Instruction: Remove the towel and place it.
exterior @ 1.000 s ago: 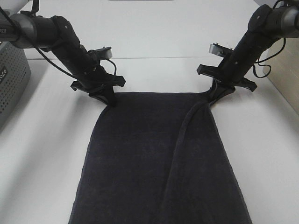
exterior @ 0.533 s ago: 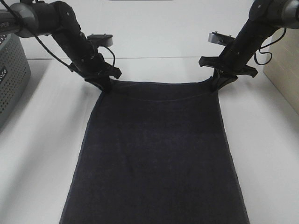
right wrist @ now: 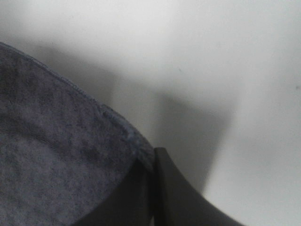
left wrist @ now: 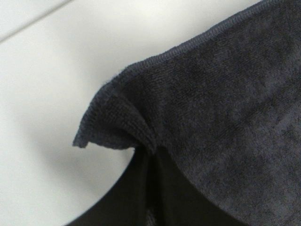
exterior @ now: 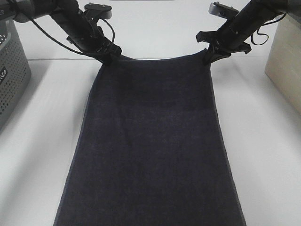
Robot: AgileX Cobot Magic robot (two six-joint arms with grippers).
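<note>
The towel (exterior: 153, 141), a dark charcoal terry cloth, lies spread lengthwise over the white table (exterior: 42, 141), its near end running off the bottom of the exterior view. My left gripper (exterior: 109, 57) is shut on the towel's far left corner. My right gripper (exterior: 208, 57) is shut on the far right corner. The far edge is stretched straight between the two grippers. In the left wrist view the pinched corner of the towel (left wrist: 117, 122) folds up out of the closed left gripper (left wrist: 149, 157). The right wrist view shows the towel's hem (right wrist: 94, 122) meeting the closed right gripper (right wrist: 153, 162).
A grey perforated basket (exterior: 11, 80) stands at the left edge of the table. A pale wooden box (exterior: 284, 70) stands at the right edge. White tabletop shows on both sides of the towel.
Both grippers have moved away from the camera toward the far side, dragging the towel with them. The diagonal fold on the right side has pulled out and the cloth now lies flat.
</note>
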